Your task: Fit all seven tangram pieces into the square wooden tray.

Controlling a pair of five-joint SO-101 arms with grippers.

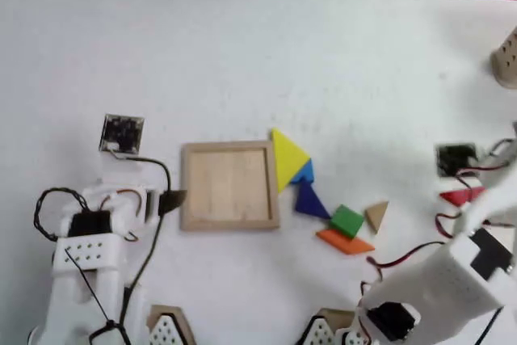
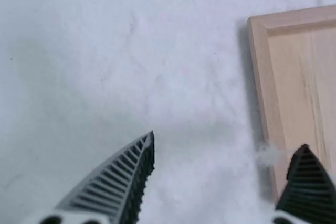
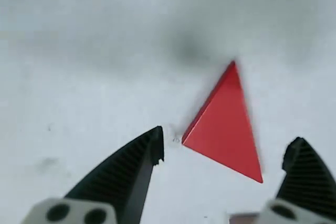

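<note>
The square wooden tray (image 1: pixel 229 186) lies empty mid-table; its left rim (image 2: pixel 261 82) shows in the left wrist view. Just left of that rim my left gripper (image 2: pixel 226 163) stands open, empty, its dark tip (image 1: pixel 171 199) near the tray's edge. Right of the tray lie a yellow triangle (image 1: pixel 287 157), a small light-blue piece (image 1: pixel 304 172), a dark blue triangle (image 1: pixel 309 200), a green square (image 1: pixel 347 220), an orange piece (image 1: pixel 345 241) and a tan triangle (image 1: pixel 376 216). A red triangle (image 1: pixel 461 195) lies far right; my right gripper (image 3: pixel 226 150) is open around the red triangle (image 3: pixel 226 127).
Two small black circuit boards sit on the arms, one left (image 1: pixel 122 133) and one right (image 1: pixel 456 158). Wires trail from both arms. A tan perforated object (image 1: pixel 506 58) stands at the right edge. The far half of the table is bare white.
</note>
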